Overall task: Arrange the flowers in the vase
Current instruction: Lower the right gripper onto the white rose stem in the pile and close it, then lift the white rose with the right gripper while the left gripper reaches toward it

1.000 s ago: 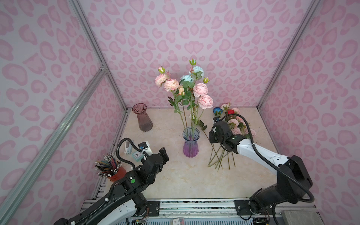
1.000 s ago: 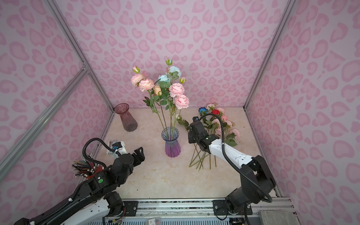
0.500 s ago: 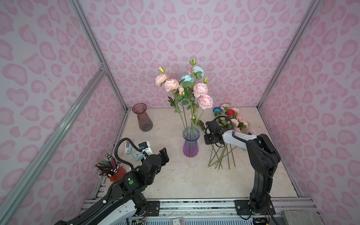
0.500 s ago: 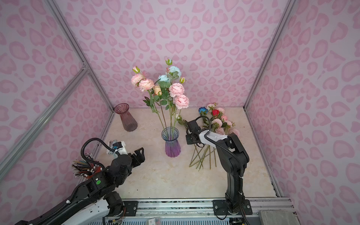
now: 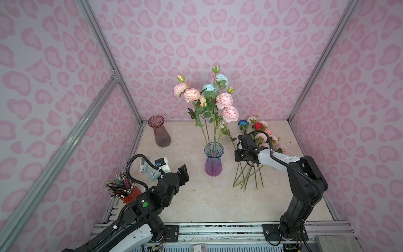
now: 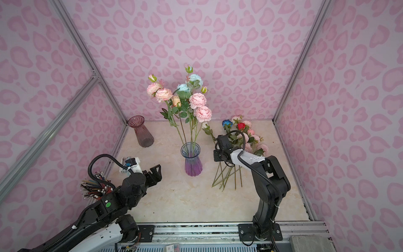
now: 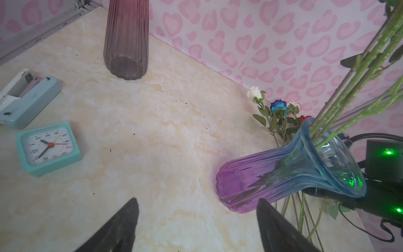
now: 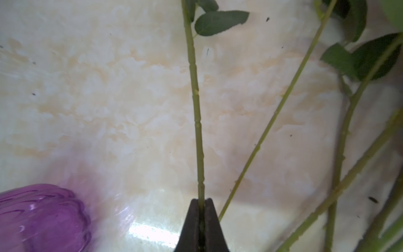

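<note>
The vase, clear blue fading to purple, stands mid-table and holds several tall pink and light blue flowers. More flowers lie in a pile to its right, stems fanned toward the front. My right gripper is low over that pile. In the right wrist view it is shut on one green flower stem, with the vase base beside it. My left gripper hangs open and empty, left of the vase.
A dusky pink vase stands at the back left. A teal clock, a pale blue stapler and a red cup of pencils sit along the left edge. Pink walls enclose three sides.
My right gripper's jaws have closed on a stem in the pile, and that arm has come down. The left arm has not moved.
</note>
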